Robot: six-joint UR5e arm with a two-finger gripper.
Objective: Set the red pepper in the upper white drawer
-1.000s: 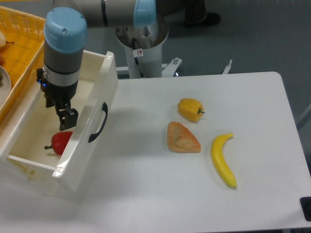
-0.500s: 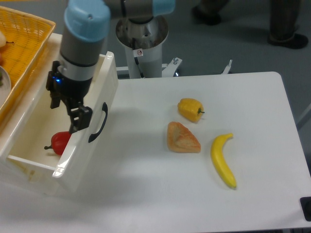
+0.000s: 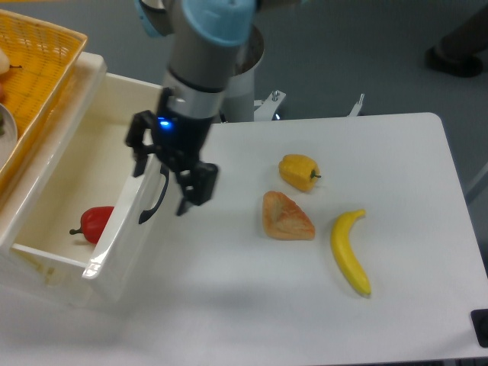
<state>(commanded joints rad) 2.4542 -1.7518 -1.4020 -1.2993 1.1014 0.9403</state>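
The red pepper (image 3: pixel 97 222) lies inside the upper white drawer (image 3: pixel 57 200), against the inner side of its front panel, stem pointing left. The drawer stands pulled open, its curved black handle (image 3: pixel 155 200) on the front panel. My gripper (image 3: pixel 169 187) hangs just outside the drawer's front panel, over the handle and above the table. Its fingers (image 3: pixel 196 185) are spread and hold nothing.
A yellow wicker basket (image 3: pixel 27 84) sits at the far left behind the drawer. On the white table (image 3: pixel 305 305) lie a yellow pepper (image 3: pixel 299 171), a piece of bread (image 3: pixel 286 217) and a banana (image 3: pixel 349 252). The robot base (image 3: pixel 232 84) stands at the table's back edge.
My gripper has moved right, out of the drawer and over its front panel to the table side. The red pepper stays lying in the drawer where it was.
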